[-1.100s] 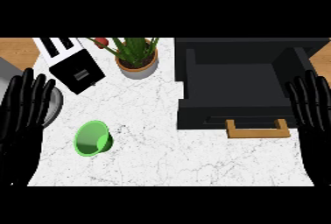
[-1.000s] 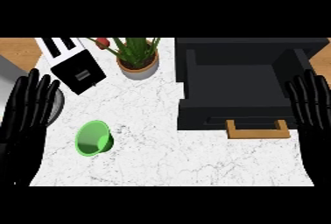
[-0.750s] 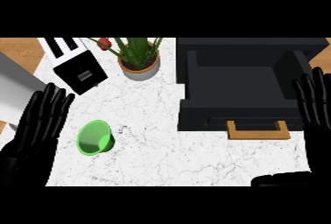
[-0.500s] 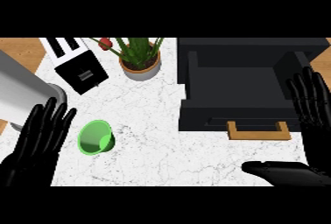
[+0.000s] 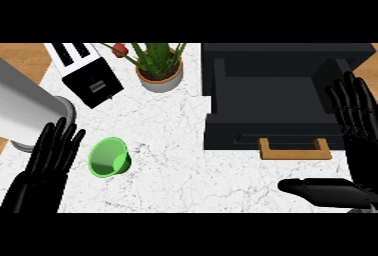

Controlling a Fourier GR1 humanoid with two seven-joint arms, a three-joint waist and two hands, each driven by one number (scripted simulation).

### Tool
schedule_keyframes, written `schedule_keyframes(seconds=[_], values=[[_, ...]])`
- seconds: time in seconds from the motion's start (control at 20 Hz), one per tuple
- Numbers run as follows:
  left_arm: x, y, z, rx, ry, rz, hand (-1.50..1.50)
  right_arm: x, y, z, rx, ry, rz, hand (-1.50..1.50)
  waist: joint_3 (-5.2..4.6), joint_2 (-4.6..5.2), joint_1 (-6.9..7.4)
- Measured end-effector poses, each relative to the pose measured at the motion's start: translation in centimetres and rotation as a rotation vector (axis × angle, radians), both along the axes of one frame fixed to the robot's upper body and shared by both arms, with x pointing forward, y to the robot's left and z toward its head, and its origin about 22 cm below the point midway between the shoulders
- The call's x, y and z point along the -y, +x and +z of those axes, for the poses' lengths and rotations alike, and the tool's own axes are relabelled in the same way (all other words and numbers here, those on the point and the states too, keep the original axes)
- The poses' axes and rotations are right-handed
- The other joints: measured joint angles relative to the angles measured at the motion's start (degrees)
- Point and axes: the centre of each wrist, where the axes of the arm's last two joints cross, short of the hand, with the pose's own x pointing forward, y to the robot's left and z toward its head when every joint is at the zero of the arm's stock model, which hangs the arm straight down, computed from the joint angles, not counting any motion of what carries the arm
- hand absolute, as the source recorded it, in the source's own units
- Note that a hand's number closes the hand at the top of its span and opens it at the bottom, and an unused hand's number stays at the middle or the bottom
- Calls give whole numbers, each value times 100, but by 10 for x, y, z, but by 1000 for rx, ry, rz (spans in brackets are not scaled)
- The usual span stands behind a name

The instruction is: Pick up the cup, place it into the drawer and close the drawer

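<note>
A green cup (image 5: 109,157) lies tipped on the white marble surface (image 5: 177,170), just right of the left hand (image 5: 44,167), whose straight fingers (image 5: 60,142) point up beside it without touching. The right hand (image 5: 353,130) is spread flat over the right edge of the open black drawer (image 5: 266,90), to the right of its wooden handle (image 5: 294,150). A toaster (image 5: 88,75) and potted plant (image 5: 159,65) stand behind.

No readable text, label, brand or number shows anywhere here.
</note>
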Motion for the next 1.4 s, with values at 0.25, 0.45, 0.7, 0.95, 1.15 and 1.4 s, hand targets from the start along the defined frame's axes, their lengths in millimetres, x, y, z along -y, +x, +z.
schedule_keyframes(seconds=[0.25,0.45,0.7,0.95,1.15,1.4], values=[[-16,4,-29,-44,41,79,-150,-2,3,-6,-3,-6,0,-150,1,2,-7],[-28,10,-50,-84,77,136,-150,7,1,-3,-3,-13,-1,-150,1,1,-19],[-43,9,-89,-137,110,175,-150,5,-2,-7,2,-13,2,-150,0,2,-21],[-54,15,-127,-178,136,204,-150,12,2,-7,4,-11,5,-150,0,3,-27],[-69,20,-148,-190,134,217,-150,12,1,-7,0,-10,9,-150,0,3,-29],[-81,18,-172,-181,119,231,-150,12,4,-4,-2,-9,10,-150,-1,2,-27]])
